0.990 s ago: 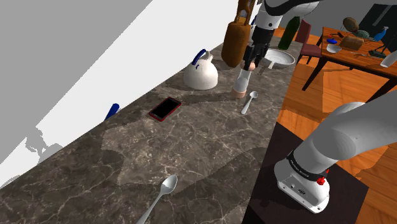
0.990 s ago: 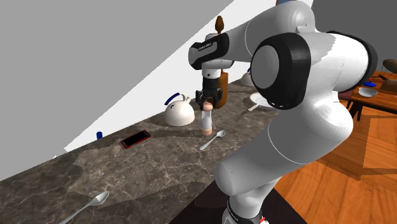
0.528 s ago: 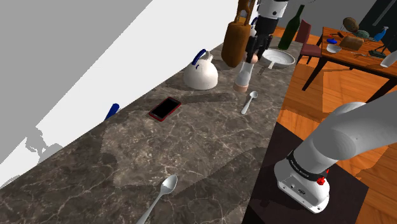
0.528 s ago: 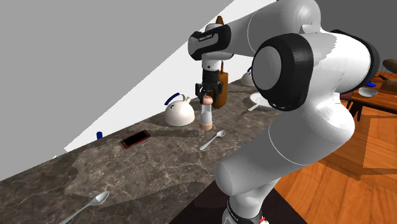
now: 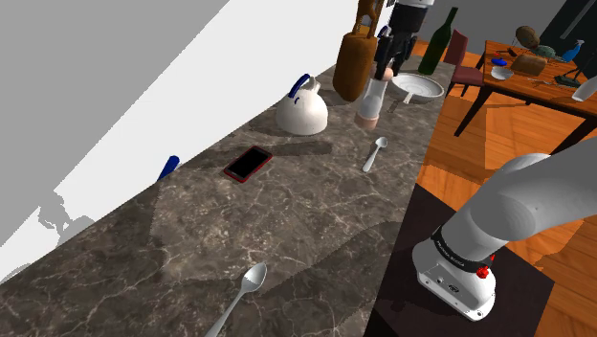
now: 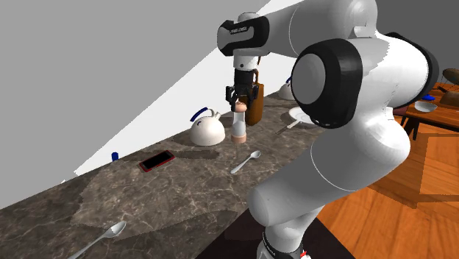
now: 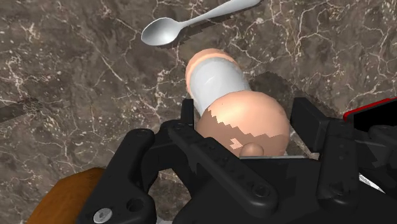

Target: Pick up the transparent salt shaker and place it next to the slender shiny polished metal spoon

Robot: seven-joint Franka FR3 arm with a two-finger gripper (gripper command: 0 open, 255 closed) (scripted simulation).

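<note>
Gripper [image 5: 385, 67] [image 6: 239, 101] [image 7: 245, 127] is clamped on the salt shaker [image 5: 371, 101] [image 6: 238, 126] [image 7: 216, 79], with the black fingers [image 7: 305, 121] pressing the rounded pinkish cap from both sides. Shaker has a pale clear-looking body with pinkish cap and base, and hangs upright under the gripper. It appears lifted just off the dark marble countertop [image 5: 287, 220], over the far end and about midway between the wall edge and the front edge. The metal spoon [image 5: 376, 152] [image 6: 246, 161] [image 7: 191, 22] lies flat on the countertop near the shaker, on the front-edge side, and does not touch it; in the wrist view its bowl sits just beyond the shaker's base. White kettle [image 5: 302, 113] [image 6: 207, 131] with a blue handle stands near the shaker, toward the wall edge. Red-rimmed phone [image 5: 248, 164] [image 6: 157, 160] lies flat further along toward the near end. Brown wooden block [image 5: 352, 62] [image 6: 255, 103] stands just behind the shaker at the far end. White pan [image 5: 421, 86] and green bottle [image 5: 438, 43] are at the far end by the front edge. A second spoon [image 5: 239, 297] [image 6: 103, 237] lies at the near end, well apart from the rest.
</note>
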